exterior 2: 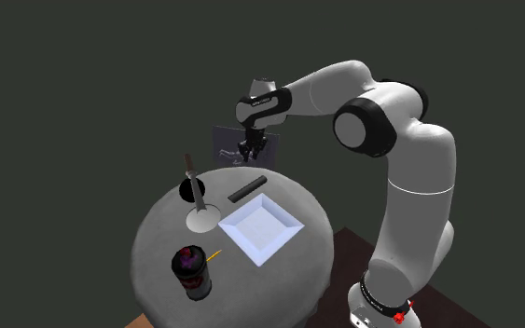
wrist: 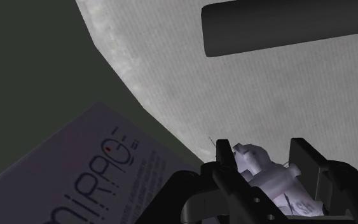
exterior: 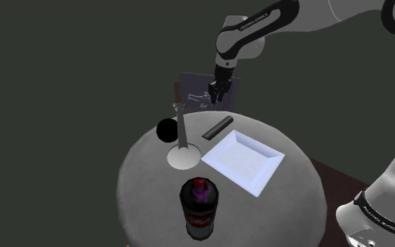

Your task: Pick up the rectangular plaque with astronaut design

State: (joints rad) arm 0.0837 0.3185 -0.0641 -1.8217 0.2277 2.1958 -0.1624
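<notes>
Black fingers come in closest to the wrist camera, a modest way apart and pressed against the plaque. Its pale astronaut figure sits between them. The gripper has the plaque clasped, and printed lettering shows on the plaque's grey face.

In the shoulder view the gripper points down and grips the plaque on the side toward that view's right. The plaque stands upright, just at the far edge of the round grey tabletop. The second exterior view shows the gripper in front of the plaque, at the far edge of the tabletop.

Nearest on the tabletop, a short dark bar lies flat close to the far edge. Beside it, toward the middle, sits a square white tray.

A black ball rests near the edge at the shoulder view's left. Just beside the ball is a flat grey disc carrying a thin upright rod with a dark top.

A dark bottle with a reddish cap stands at the near edge.
</notes>
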